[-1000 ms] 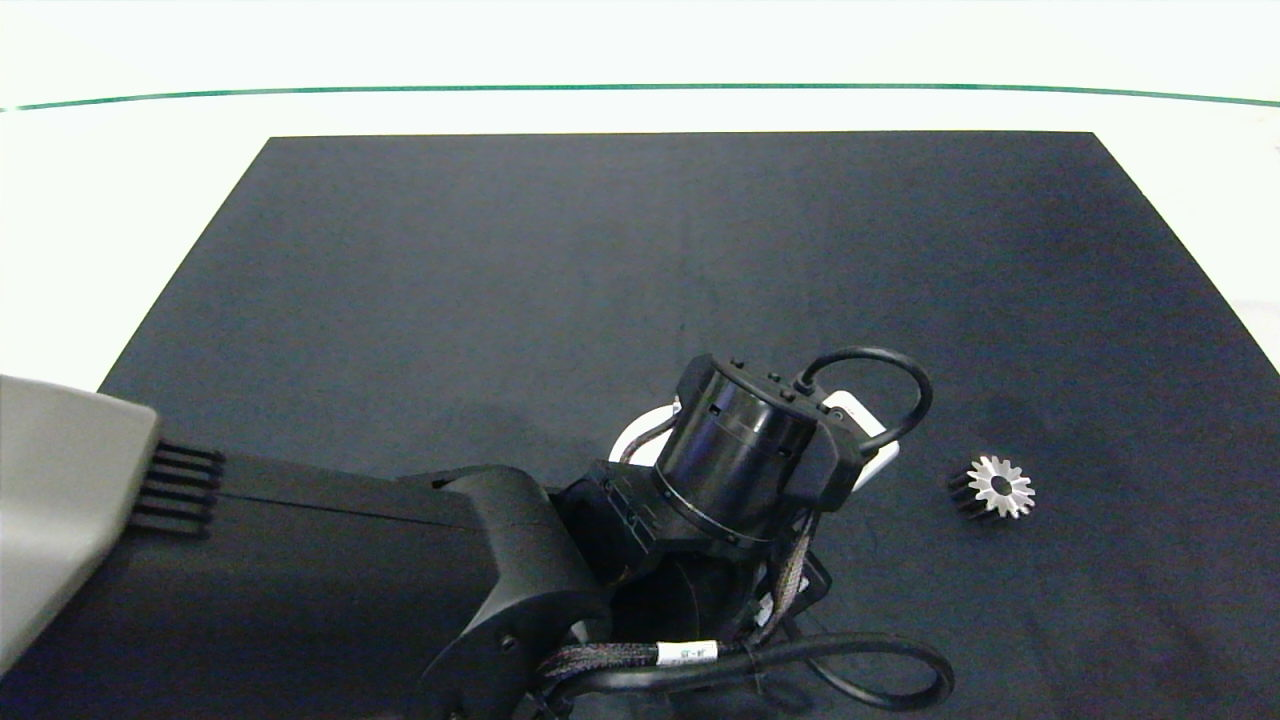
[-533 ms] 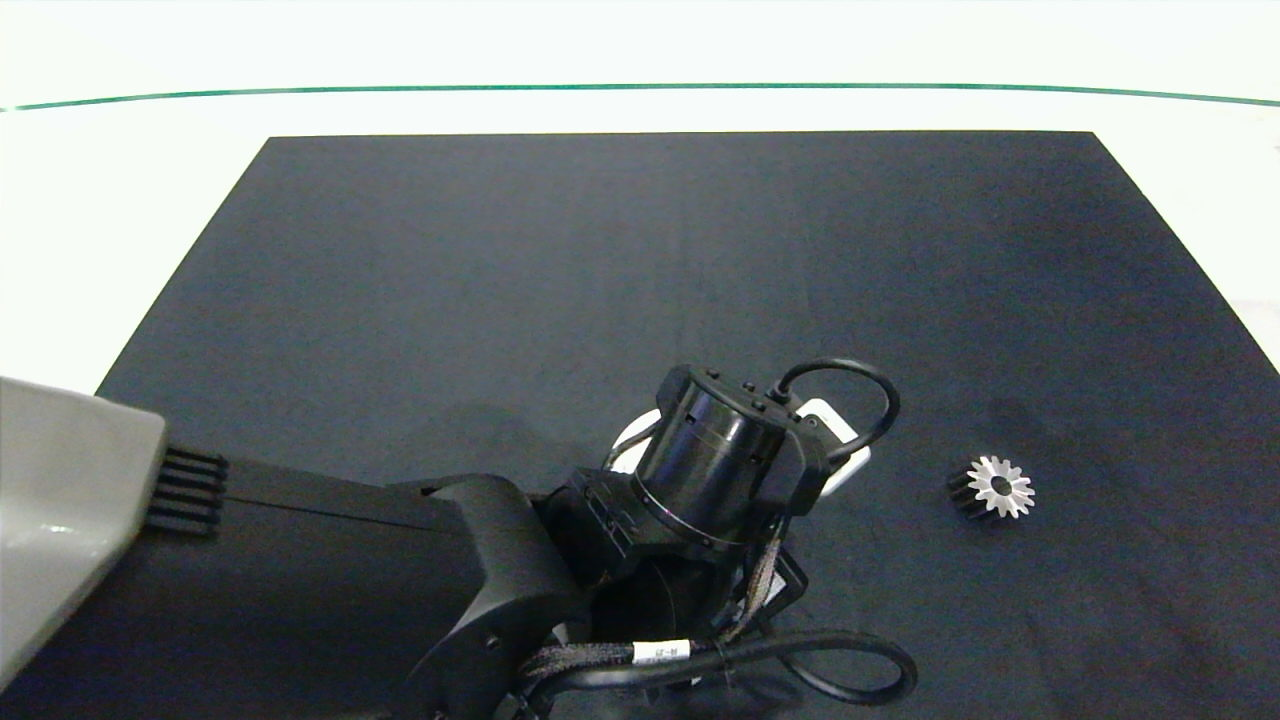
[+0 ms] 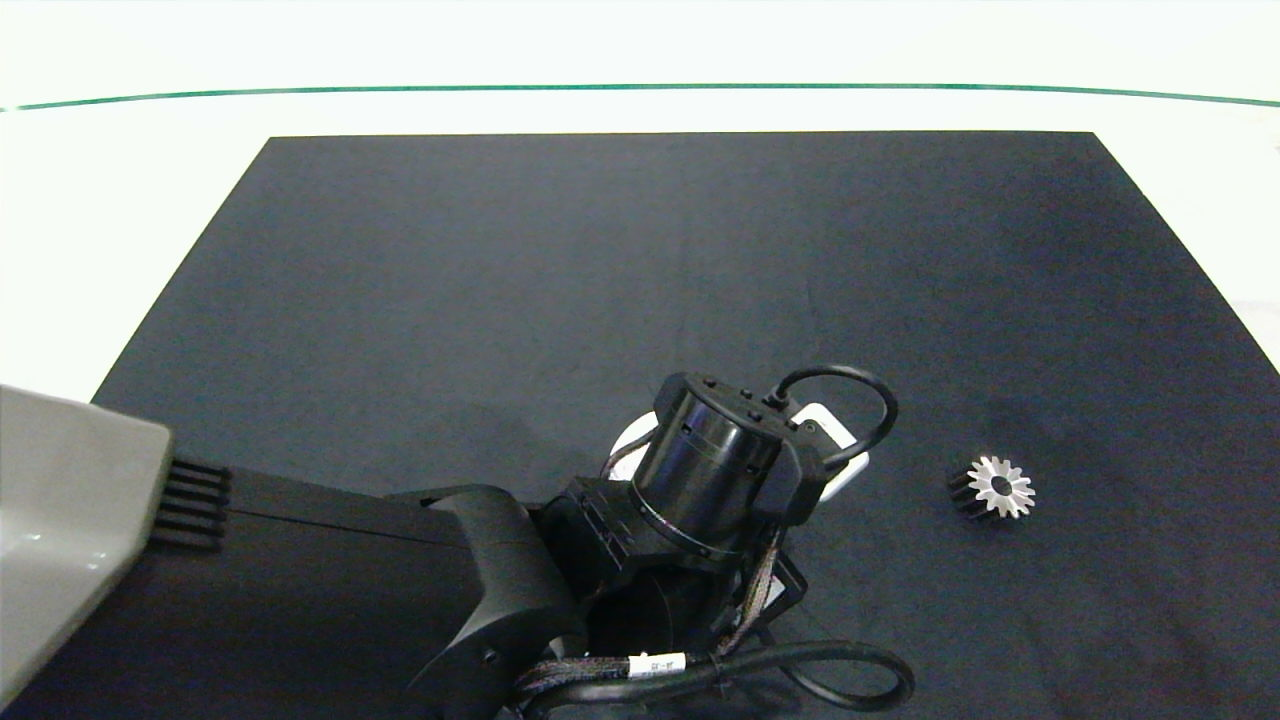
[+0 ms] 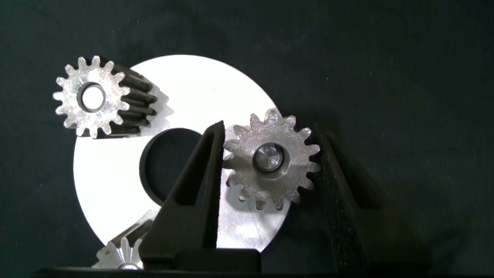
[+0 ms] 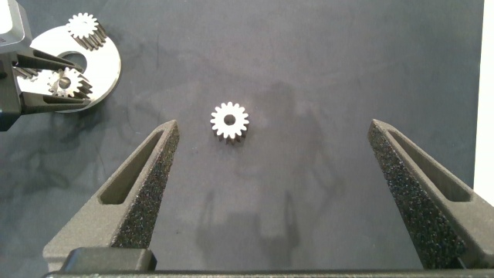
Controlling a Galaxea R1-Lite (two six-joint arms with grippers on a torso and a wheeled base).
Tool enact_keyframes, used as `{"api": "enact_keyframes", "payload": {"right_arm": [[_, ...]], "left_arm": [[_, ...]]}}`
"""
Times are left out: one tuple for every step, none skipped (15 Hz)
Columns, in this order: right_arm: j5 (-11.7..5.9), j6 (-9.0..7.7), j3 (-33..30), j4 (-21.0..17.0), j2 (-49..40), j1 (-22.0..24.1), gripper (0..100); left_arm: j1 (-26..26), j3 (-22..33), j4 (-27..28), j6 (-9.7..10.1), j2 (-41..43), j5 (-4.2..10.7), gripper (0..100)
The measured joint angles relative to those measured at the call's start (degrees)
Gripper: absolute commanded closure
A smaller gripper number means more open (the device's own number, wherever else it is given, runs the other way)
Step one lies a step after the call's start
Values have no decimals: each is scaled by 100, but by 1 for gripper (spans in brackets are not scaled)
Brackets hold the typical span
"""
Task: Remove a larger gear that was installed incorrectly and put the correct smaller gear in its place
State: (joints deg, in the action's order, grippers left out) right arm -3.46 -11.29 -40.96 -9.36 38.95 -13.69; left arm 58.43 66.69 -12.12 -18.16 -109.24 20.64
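Black mat (image 3: 500, 300) over a pale worktop (image 3: 120, 220), with a thin green line (image 3: 640, 87) along the far side.

Left gripper (image 4: 270, 133) down over a white disc (image 4: 100, 193) close to the mat's near edge, about midway along it. Jaws drawn in on the smaller gear (image 4: 270, 161), one grey finger (image 4: 197, 185) against its teeth on one side, the other against the teeth opposite. Whitish gear, blunt teeth, lying flat at the rim of the disc and partly overhanging it; a grey pin end fills its centre. Hidden in the head view beneath the dark left arm (image 3: 400, 560).

Two more gears on the same disc: a taller blunt-toothed gear (image 4: 93, 96) with a pale centre beside the disc's middle hole, and a star-toothed gear (image 4: 120, 255) only partly in view behind the finger.

Right gripper (image 5: 272, 123) outside the head view, held above bare mat. Jaws spread wide, touching nothing, holding nothing.

Larger gear (image 3: 992, 488) alone on the mat, well apart from the disc, towards the mat's right edge and nearer its front than its back. Silver, sharp teeth, dark centre hole, lying flat between the spread right fingers as seen from that wrist.
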Motion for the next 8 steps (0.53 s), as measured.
{"api": "enact_keyframes", "payload": {"right_arm": [[-1, -1, 0, 0, -1, 0, 0], [-9, -4, -2, 0, -4, 0, 0], [-9, -4, -5, 0, -4, 0, 0], [-6, -4, -5, 0, -4, 0, 0], [-4, -1, -7, 0, -1, 0, 0], [-4, -4, -7, 2, -1, 0, 0], [-6, -4, -7, 0, 0, 0, 0], [-11, -1, -10, 0, -1, 2, 0]], "left_arm": [[6, -5, 9, 0, 1, 0, 0], [9, -5, 13, 1, 1, 0, 0], [11, -7, 16, 0, 1, -2, 0], [11, -5, 16, -2, 4, -5, 0], [11, -2, 16, 0, 9, -5, 0], [11, -2, 16, 0, 15, -5, 0], [11, -2, 13, 4, 26, -2, 0], [11, -5, 18, 4, 52, -5, 0]]}}
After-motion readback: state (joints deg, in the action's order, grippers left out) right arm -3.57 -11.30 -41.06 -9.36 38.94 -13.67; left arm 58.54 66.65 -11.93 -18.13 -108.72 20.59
